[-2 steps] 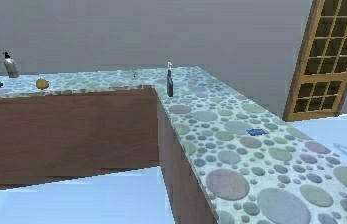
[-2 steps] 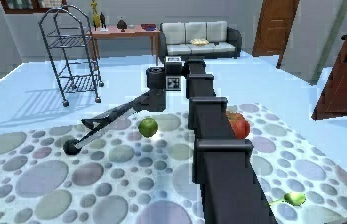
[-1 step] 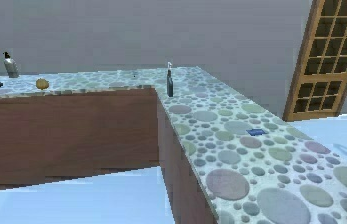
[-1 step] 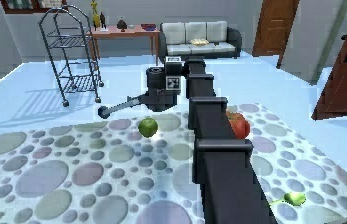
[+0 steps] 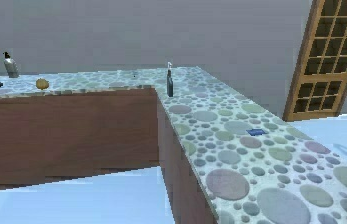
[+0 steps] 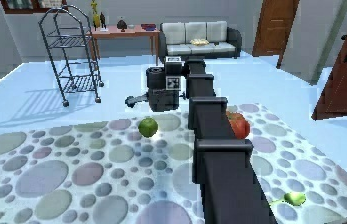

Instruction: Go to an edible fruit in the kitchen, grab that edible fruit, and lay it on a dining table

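Observation:
A round green fruit (image 6: 148,127) lies on the pebble-patterned counter (image 6: 61,170) near its far edge. A red apple (image 6: 240,125) sits on the same counter, partly behind the dark arm bar. The arm rises from the arm side view's bottom edge. The gripper (image 6: 135,99) is at its far end, left of the white marker squares, just beyond the green fruit in the picture. Only pale floor lies behind the fingers, and the gripper holds nothing. A small green item (image 6: 295,197) lies at the counter's lower right.
The forward view has an L-shaped counter (image 5: 231,120) on wooden cabinets, with a dark bottle (image 5: 169,80), a grey bottle (image 5: 11,66), a small orange item (image 5: 42,84) and a blue item (image 5: 256,130). A paned wooden door (image 5: 331,60) stands right. Beyond the counter are a metal cart (image 6: 71,50), sofa (image 6: 199,38) and side table (image 6: 126,33).

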